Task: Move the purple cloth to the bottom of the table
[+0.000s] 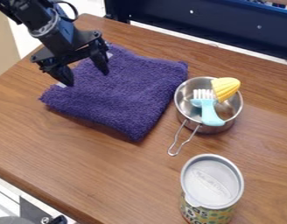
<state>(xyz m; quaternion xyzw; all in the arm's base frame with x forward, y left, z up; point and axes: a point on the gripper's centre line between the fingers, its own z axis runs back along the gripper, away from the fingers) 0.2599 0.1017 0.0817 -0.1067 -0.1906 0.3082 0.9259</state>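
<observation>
We judge this the grasping step: our end effector (86,76), fingers apart, is at the purple cloth (131,89) near the table's (64,157) upper-left edge. Next, we should pinch it, then draw it toward the bottom edge.

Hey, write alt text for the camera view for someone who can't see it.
A black robot gripper hangs open over the upper left of a folded purple cloth on a wooden table. To the right, a metal pan holds a blue brush and yellow toy corn; a lidded can stands below.
</observation>
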